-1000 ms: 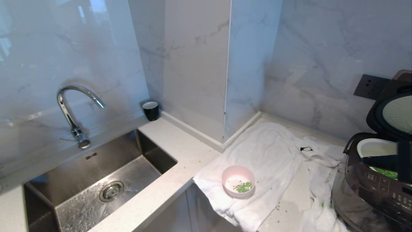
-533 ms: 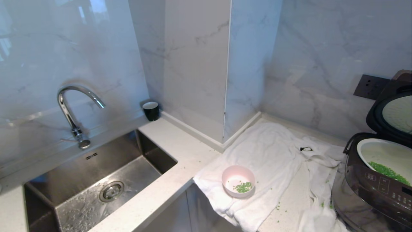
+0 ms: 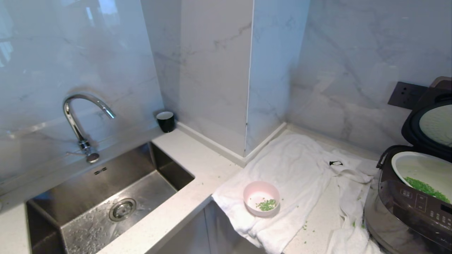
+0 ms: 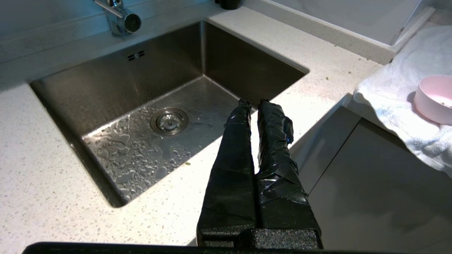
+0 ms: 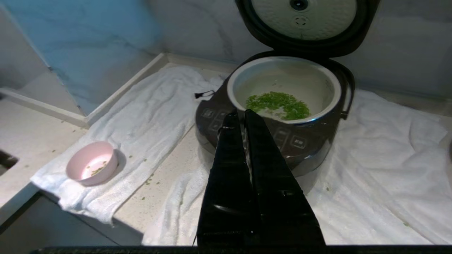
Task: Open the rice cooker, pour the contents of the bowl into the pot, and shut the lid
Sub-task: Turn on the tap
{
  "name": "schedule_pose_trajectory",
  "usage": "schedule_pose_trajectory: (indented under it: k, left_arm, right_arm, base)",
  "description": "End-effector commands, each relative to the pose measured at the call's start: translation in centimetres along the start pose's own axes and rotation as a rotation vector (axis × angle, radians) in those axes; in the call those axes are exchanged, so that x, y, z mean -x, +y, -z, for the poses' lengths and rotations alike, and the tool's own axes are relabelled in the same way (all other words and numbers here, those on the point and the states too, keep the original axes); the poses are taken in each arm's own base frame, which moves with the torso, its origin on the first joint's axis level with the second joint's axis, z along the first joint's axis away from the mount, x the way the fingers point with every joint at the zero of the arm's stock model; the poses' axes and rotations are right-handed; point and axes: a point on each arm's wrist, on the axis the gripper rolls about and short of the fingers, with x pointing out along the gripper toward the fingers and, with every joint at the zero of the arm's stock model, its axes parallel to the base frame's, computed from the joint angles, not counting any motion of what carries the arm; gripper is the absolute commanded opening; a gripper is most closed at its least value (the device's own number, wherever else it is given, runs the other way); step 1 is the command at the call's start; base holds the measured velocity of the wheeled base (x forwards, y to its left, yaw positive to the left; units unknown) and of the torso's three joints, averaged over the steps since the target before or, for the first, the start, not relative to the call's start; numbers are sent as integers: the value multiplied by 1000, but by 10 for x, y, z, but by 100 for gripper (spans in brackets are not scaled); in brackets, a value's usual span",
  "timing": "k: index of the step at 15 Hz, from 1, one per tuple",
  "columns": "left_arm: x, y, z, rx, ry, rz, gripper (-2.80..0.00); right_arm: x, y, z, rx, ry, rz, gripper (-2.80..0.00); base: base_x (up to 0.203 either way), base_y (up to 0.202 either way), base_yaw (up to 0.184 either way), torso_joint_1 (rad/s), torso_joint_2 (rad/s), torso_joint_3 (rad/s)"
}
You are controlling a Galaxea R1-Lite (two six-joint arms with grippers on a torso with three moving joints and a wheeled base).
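– White towel [image 3: 296,169] covers the desk [image 3: 190,165] by the corner, and the pink bowl [image 3: 261,202] sits on it near the front edge, upright, with a few green bits left inside. Where is the rice cooker?

– Far right of the head view, on another white towel. The rice cooker [image 5: 282,141] stands with the lid [image 5: 303,17] raised upright at the back, its pale round underside facing forward. The pot [image 5: 284,88] sits inside, and a patch of chopped green pieces [image 5: 277,105] lies on its bottom.

– And the tools?

– The right tool [image 5: 240,114] hangs in front of the cooker's button panel, above the towel, its two black fingers pressed together with nothing between them. It touches neither cooker nor bowl.

– The left one?

– The left tool [image 4: 252,103] hangs over the front rim of the steel sink [image 4: 106,84], fingers together and empty too. A chrome tap [image 3: 79,120] rises behind the sink, and a small black cup [image 3: 165,121] stands by the wall. Green crumbs are scattered on the desk between bowl and cooker.
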Motion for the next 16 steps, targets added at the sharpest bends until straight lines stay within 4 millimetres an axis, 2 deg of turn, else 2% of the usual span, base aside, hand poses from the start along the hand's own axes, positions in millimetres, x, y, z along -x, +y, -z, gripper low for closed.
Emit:
schedule_pose_trajectory:
  k: [1,3,5,6,8,9,12,16]
  left_arm:
    - [0,0,0,0,2,-1,-280]
    - [0,0,0,0,1,-1,-280]
    - [0,0,0,0,0,-1,-280]
    - [0,0,0,0,2,-1,-280]
    - [0,0,0,0,0,-1,-280]
    - [0,0,0,0,1,-1,-280]
    - [0,0,0,0,1,-1,-280]
    - [0,0,0,1,-4,0,-280]
  right_arm:
    - [13,2,11,-39,-38,-27,-280]
    - [14,0,12,-45,-70,-75,-280]
    - [18,-8,15,41,-171,-175,-280]
    - [21,-9,25,64,-190,-189,-280]
    - [21,-10,59,167,-207,-231,-280]
    - [14,-9,76,208,-181,-248,-280]
    - [-16,-3,105,225,-99,-291,-280]
    - [-62,4,153,273,-119,-296,-280]
  base:
    - [0,0,0,0,0,0]
    - [0,0,0,0,0,0]
    - [0,0,0,0,0,0]
    - [0,0,0,0,0,0]
    - [0,0,0,0,0,0]
    - [0,0,0,0,0,0]
    - [0,0,0,0,0,0]
    - [0,0,0,0,0,0]
